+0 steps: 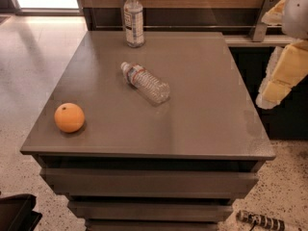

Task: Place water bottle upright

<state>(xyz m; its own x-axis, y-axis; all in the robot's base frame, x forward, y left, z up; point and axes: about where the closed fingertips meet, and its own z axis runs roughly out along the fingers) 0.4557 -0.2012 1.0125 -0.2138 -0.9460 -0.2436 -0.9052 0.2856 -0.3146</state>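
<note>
The water bottle (145, 83) lies on its side near the middle of the grey table (202, 119). It is small, clear and ribbed, with its white cap pointing to the back left and a reddish band near the neck. My gripper (270, 93) is at the right edge of the view, on the end of the cream-covered arm. It hangs beside the table's right edge, well apart from the bottle, and holds nothing that I can see.
A taller bottle (133, 18) with a white-blue label stands upright at the table's back edge. An orange (69, 117) sits near the front left corner. A wooden wall and a metal bracket (262, 18) are behind. Speckled floor lies to the left.
</note>
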